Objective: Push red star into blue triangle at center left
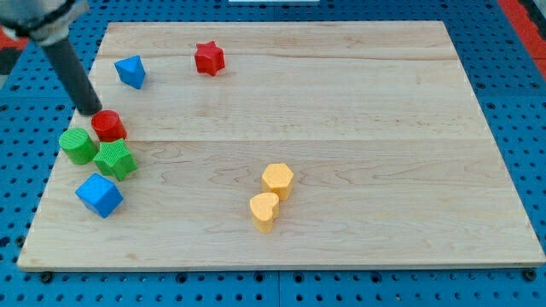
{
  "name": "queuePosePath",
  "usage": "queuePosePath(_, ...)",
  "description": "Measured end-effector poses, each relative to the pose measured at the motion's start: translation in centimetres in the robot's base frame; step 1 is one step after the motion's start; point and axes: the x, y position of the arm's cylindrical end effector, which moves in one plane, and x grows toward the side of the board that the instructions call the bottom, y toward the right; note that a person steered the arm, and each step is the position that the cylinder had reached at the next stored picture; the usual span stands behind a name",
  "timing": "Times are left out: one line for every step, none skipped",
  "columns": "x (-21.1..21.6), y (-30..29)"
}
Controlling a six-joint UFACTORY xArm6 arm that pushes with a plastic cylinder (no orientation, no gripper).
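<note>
The red star (209, 58) lies near the view's top, left of centre, on the wooden board (341, 128). The blue triangle (130, 72) lies to its left, a gap between them. My tip (90, 111) is at the view's left, well below and left of the blue triangle, touching or just beside the upper left edge of a red cylinder (108, 125). The rod slants up to the view's top left corner.
A green cylinder (78, 146) and a green star (115, 159) sit just below the red cylinder. A blue cube (99, 195) lies below them. A yellow hexagon (277, 180) and a yellow heart (264, 211) sit right of centre, low.
</note>
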Motion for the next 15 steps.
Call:
queuePosePath(-2.8,-3.1)
queuePosePath(-7.4,3.3)
queuePosePath(-7.5,8.0)
queuePosePath(-1.1,6.5)
queuePosePath(-0.6,7.4)
queuePosePath(-5.3,7.2)
queuePosePath(-3.9,1.6)
queuePosePath(0.3,6.3)
queuePosePath(2.0,6.3)
queuePosePath(2.4,6.1)
queuePosePath(1.8,16.5)
queuePosePath(-4.4,26.0)
queuePosePath(-10.1,25.8)
queuePosePath(-11.4,19.0)
queuePosePath(-6.4,12.0)
